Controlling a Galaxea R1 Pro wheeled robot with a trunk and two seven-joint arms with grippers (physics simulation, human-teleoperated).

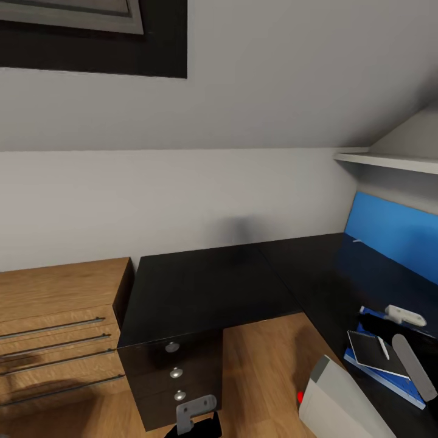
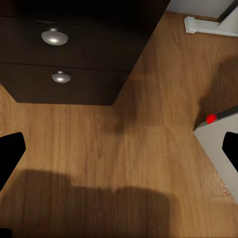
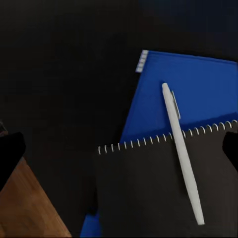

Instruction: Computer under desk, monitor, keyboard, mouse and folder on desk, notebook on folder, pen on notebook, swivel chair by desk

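above the pen (image 3: 181,153), right fingers (image 3: 10,153) apart

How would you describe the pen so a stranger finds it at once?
Start at the black desk and follow its right wing to the blue folder. A black spiral notebook lies on it. The pen is the thin white stick across both.

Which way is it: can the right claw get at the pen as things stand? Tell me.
Probably yes. The pen lies bare across the notebook and folder, directly before the open right claw, nothing between.
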